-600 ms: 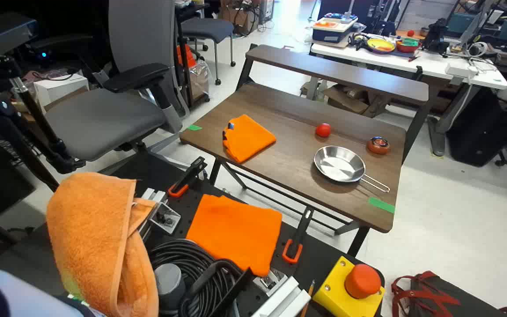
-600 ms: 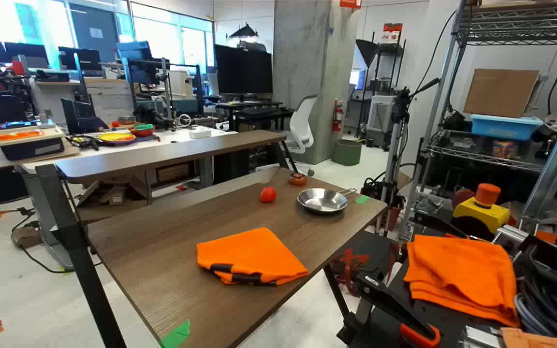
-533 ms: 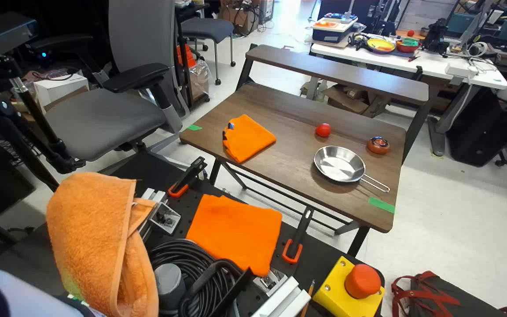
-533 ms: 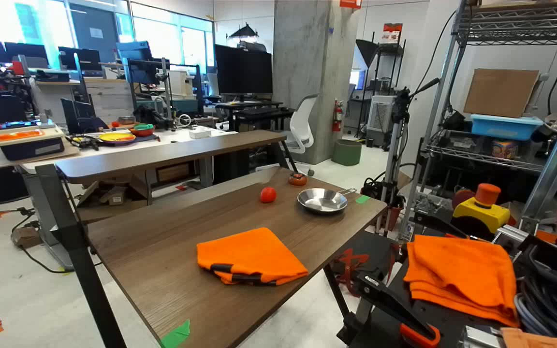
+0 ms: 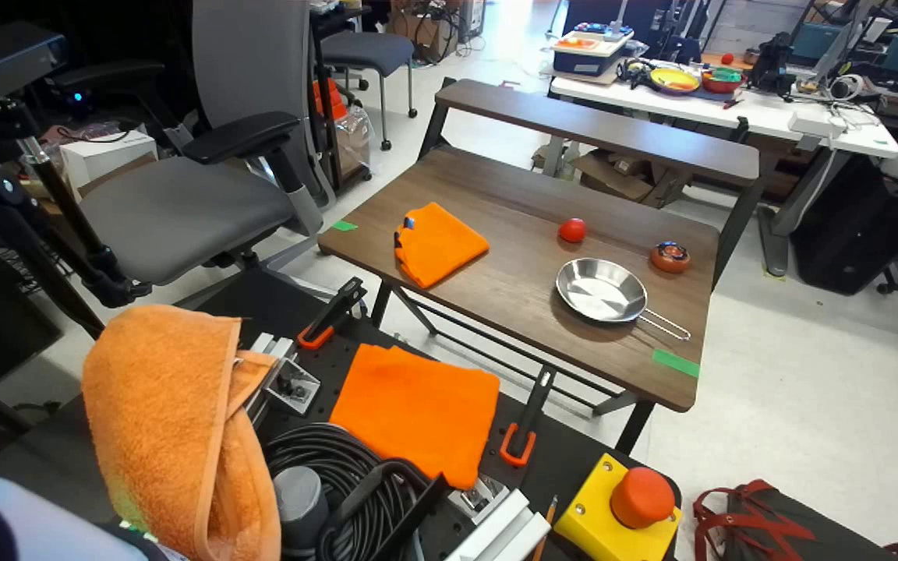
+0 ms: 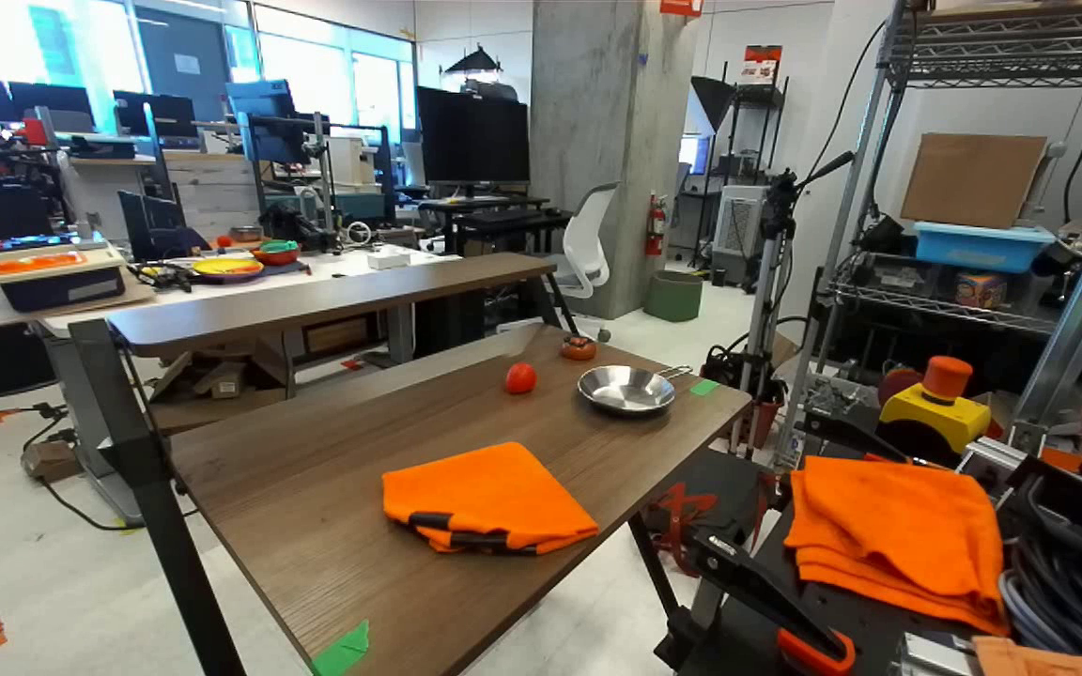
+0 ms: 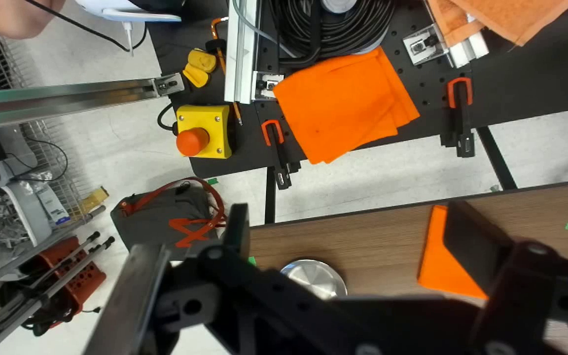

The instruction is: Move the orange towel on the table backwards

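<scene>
The orange towel (image 5: pixel 441 243) lies folded on the brown table (image 5: pixel 511 288), near the green tape at one corner. It also shows, with dark stripes on its folded edge, in an exterior view (image 6: pixel 485 488). In the wrist view the towel (image 7: pixel 442 271) is partly hidden behind the right finger. My gripper (image 7: pixel 354 224) is open, its two fingers wide apart with nothing between them. It hangs above the table, and the towel lies far below it. The gripper is not in view in either exterior view.
A metal pan (image 5: pixel 602 290), a red ball-shaped item (image 5: pixel 572 230) and a round orange-brown item (image 5: pixel 669 257) stand on the table. A raised shelf (image 5: pixel 597 125) runs along its far side. Another orange cloth (image 5: pixel 418 413) and a yellow emergency-stop box (image 5: pixel 613 514) lie on the black bench.
</scene>
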`<state>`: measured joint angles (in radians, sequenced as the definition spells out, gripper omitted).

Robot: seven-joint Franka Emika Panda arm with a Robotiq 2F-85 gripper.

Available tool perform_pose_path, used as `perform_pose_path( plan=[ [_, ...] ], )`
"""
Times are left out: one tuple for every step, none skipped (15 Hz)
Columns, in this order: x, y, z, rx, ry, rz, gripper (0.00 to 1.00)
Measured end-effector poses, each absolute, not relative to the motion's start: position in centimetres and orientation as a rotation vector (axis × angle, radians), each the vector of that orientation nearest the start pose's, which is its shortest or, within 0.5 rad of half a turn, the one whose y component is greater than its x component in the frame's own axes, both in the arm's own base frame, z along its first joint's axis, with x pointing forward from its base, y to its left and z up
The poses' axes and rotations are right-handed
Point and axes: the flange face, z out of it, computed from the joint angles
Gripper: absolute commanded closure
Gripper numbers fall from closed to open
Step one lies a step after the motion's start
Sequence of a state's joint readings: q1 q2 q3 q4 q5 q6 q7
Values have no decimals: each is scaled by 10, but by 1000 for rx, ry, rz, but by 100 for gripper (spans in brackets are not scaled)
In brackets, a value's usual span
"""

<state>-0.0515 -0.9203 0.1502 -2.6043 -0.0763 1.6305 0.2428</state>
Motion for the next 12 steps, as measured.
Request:
perform_pose_path(
  plan=[
    [272, 25, 515, -3326, 333, 52, 0],
    [272, 25, 515, -3326, 333, 52, 0],
    [272, 25, 515, -3326, 333, 52, 0],
    [272, 25, 515, -3326, 333, 52, 0],
    [272, 25, 515, -3326, 333, 52, 0],
    [272, 25, 515, -3326, 333, 53, 0],
    [272, 25, 515, -3326, 332, 56, 0],
    [274, 25, 514, -3325, 340, 57, 0],
    [280, 27, 511, -3324, 357, 57, 0],
    [288, 30, 506, -3323, 378, 54, 0],
    [300, 35, 499, -3322, 401, 47, 0],
    [313, 40, 490, -3322, 422, 43, 0]
  ],
)
